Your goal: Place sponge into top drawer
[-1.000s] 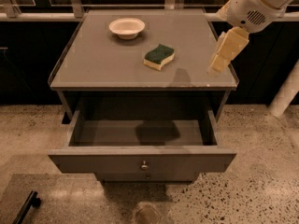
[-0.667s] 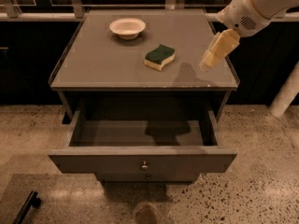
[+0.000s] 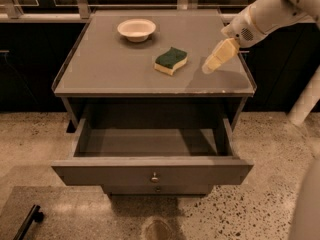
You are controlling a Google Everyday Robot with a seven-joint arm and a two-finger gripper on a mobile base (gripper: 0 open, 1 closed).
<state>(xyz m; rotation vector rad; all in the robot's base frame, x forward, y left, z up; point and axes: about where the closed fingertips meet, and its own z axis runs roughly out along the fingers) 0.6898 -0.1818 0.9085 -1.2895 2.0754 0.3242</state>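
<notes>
Grey counter (image 3: 100,76), flat top, raised clear rim along edges. White bowl (image 3: 136,29) at back, left of centre. Sponge (image 3: 171,60) right of centre, green side up, well apart from bowl. Jaws over right side of counter, near sponge, apart from it.

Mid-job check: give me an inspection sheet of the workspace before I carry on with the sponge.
Surface: grey cabinet top, carrying two items.
Job's things: sponge lies green side up on the cabinet top, right of centre; top drawer is pulled open, and the sponge is not in it.
Clutter: white bowl near the back of the cabinet top, apart from the sponge.
Grippers: gripper is over the right part of the cabinet top, right of the sponge and apart from it.
Cables: nothing seen.
Surroundings: speckled floor; dark cabinets behind; black bar-shaped object on the floor at lower left.
</notes>
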